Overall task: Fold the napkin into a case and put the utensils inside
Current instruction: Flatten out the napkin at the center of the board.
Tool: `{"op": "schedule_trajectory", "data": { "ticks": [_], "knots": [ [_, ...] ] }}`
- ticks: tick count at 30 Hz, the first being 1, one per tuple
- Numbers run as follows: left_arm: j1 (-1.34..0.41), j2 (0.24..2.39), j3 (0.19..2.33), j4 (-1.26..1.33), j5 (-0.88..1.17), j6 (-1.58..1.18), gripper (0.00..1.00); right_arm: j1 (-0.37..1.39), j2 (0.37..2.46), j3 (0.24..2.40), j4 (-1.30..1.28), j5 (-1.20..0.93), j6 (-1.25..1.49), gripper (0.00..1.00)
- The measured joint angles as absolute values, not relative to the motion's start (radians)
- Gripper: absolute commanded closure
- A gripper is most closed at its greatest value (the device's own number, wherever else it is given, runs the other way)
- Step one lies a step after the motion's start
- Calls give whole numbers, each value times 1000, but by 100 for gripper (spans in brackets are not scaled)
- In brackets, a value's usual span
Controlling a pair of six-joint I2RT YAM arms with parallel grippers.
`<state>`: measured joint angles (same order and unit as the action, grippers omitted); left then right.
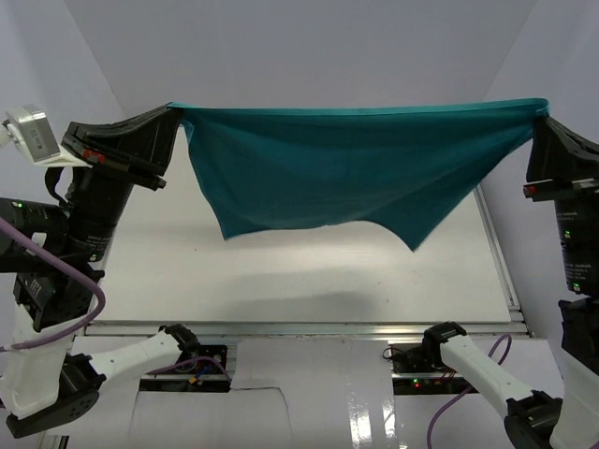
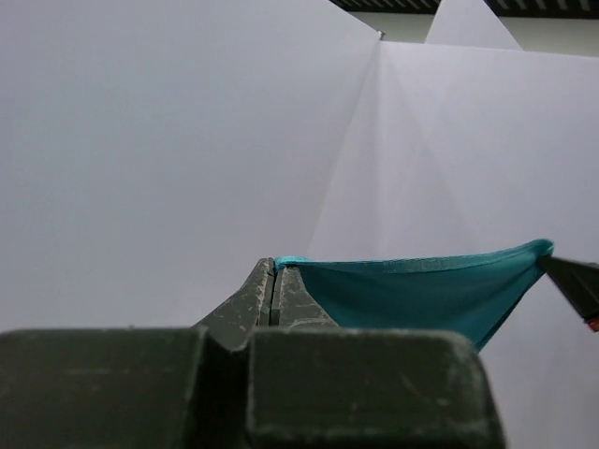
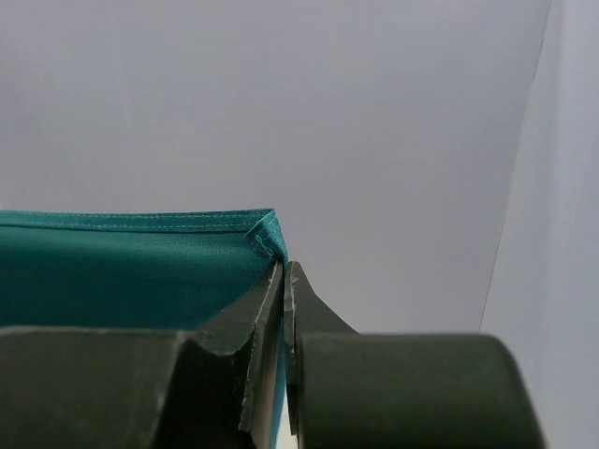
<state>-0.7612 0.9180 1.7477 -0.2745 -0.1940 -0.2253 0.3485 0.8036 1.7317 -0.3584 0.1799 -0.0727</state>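
- Left arm (image 1: 89, 210) and right arm (image 1: 573, 238): black upper housings, white lower links (image 1: 131, 355).
- Purple cables (image 1: 100, 297) trailing along both.
- Fingers (image 2: 251, 304) dark grey, scuffed, tapering.
- Tiny green lights (image 1: 568, 234), red marks (image 1: 90, 154).
- White camera box (image 1: 31, 134) on left wrist.

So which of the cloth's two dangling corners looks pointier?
The corner hanging nearer the right gripper: the napkin narrows to a sharp tip there, while the one nearer the left gripper is blunter.

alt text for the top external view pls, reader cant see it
A teal square soft cloth napkin hangs stretched in the air above the white table, its top edge taut. The left gripper pinches one upper corner and the right gripper the other.
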Motion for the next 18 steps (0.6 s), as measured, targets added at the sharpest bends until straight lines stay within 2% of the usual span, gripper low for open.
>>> {"op": "schedule_trajectory", "data": {
  "ticks": [5,9,15,18],
  "knots": [
    [-761,947,1742,-285,-138,-228,100,348,772,1759,-352,216,-64,92],
    [-761,984,1693,-272,-194,-242,100,348,807,1710,-347,271,-56,92],
    [-742,1194,1650,-269,-410,-290,100,345,989,1525,-310,376,-55,92],
    [-640,1348,1583,-295,-392,-363,100,318,1134,1407,-286,377,-51,92]
  ]
}}
